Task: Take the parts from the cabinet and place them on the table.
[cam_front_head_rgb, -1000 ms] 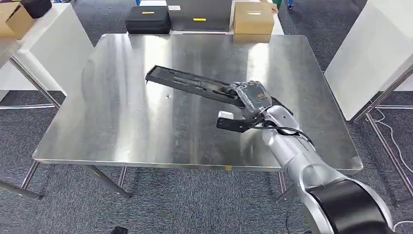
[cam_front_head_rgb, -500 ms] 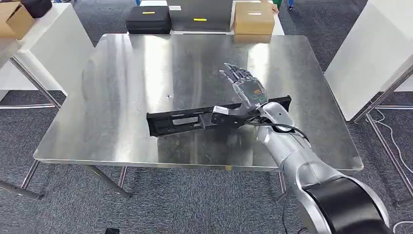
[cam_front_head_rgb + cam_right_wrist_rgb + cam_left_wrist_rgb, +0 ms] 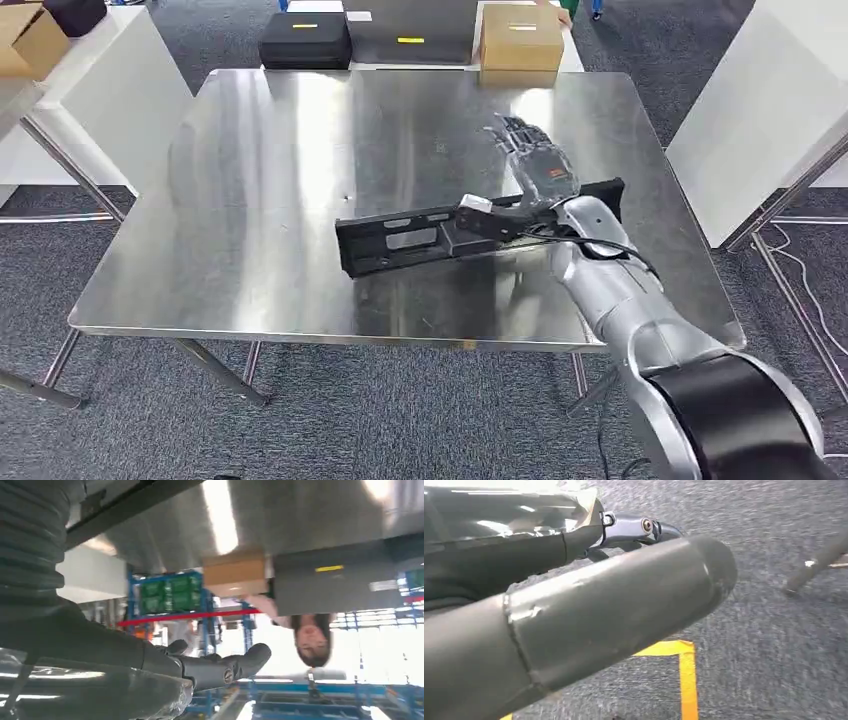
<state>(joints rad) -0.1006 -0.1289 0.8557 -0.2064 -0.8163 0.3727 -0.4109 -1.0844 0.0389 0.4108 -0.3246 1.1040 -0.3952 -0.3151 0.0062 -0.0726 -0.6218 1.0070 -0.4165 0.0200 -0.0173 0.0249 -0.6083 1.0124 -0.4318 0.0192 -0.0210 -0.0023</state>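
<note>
The broad steel surface point(image 3: 250, 200) takes up most of the head view, and the long black part point(image 3: 420, 235) is still tilted on edge across its lower centre, so this one is not yet delivered; whether more wait in the cabinet I cannot tell. The right hand point(image 3: 535, 165) is at the part, right of its middle, its fingers point(image 3: 505, 130) straight, still supporting it between thumb and palm. Of the left hand point(image 3: 574, 620) I see a thick grey thumb close up and cannot tell its state. At the frame's upper edge sit a black case point(image 3: 305, 42) and a cardboard box point(image 3: 520, 38), both closed, contents hidden.
</note>
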